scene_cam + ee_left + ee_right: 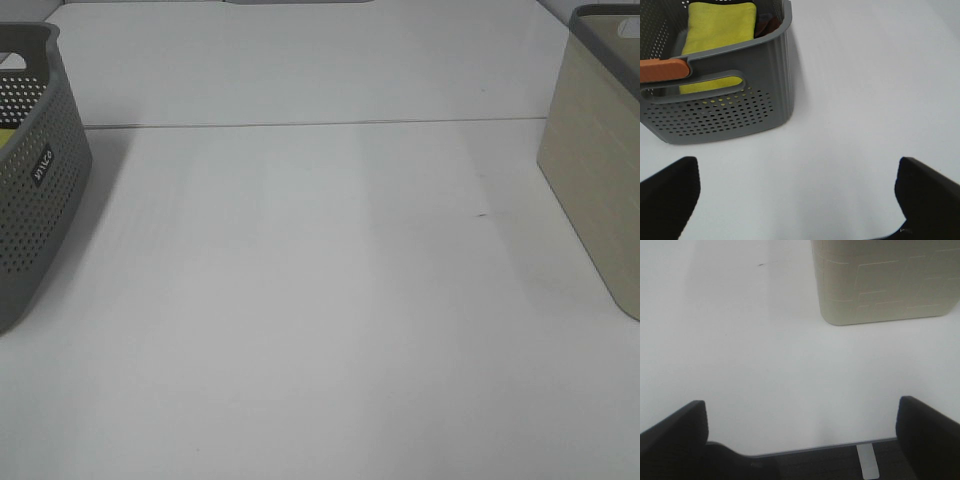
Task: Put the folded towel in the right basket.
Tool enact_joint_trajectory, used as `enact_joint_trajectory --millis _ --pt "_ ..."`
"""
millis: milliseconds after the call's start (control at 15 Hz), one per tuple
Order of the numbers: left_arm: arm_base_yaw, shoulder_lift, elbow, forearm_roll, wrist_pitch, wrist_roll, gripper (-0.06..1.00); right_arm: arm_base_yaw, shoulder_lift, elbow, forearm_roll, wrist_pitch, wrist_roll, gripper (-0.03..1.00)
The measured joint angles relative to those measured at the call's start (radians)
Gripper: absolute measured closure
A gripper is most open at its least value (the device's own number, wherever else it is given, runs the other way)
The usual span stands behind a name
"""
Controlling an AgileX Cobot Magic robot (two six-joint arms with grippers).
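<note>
A folded yellow towel (717,30) lies inside the grey perforated left basket (725,107), next to a dark item and behind an orange handle piece (665,70). In the exterior high view the grey basket (30,180) stands at the left edge with a sliver of yellow inside, and the beige right basket (595,170) stands at the right edge. The beige basket also shows in the right wrist view (885,282). My left gripper (800,195) is open and empty, short of the grey basket. My right gripper (802,432) is open and empty, short of the beige basket. Neither arm shows in the exterior high view.
A white table (320,300) spans the view, with a seam line (300,125) across its far part and a small dark mark (482,214) near the beige basket.
</note>
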Motion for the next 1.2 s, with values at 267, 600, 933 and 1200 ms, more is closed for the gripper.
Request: enact_joint_trajectory --millis 267,600,933,1200 --pt "0.000 0.000 0.000 0.000 0.000 0.000 -0.04 0.000 0.000 0.024 0.038 -0.051 -0.101 -0.01" --pt "0.000 0.000 0.000 0.001 0.000 0.000 -0.04 0.043 0.000 0.027 0.071 -0.051 -0.152 -0.01" --pt "0.000 0.000 0.000 0.002 0.000 0.000 -0.04 0.070 0.000 0.027 0.071 -0.051 -0.152 -0.01" --pt "0.000 0.000 0.000 0.002 0.000 0.000 -0.04 0.070 0.000 0.027 0.071 -0.051 -0.152 -0.01"
